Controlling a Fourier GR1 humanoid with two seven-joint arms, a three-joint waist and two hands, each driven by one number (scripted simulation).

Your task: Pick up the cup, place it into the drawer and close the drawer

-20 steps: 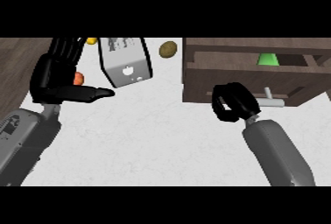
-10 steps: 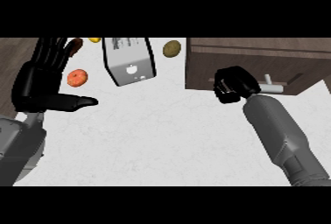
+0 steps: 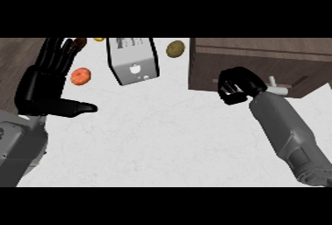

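At bench centre: white bench unobstructed.
Drawer: front at right hand, fingers curled, nothing held.
Left hand: fingers straight, resting at left edge.
Cup: hidden.

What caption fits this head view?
Right robot hand curled against the brown drawer front; left robot hand rests open.

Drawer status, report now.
Drawer looks closed, cup not visible. Right hand curled against its front, holding nothing. Left hand open, resting at left. Nothing in the way.
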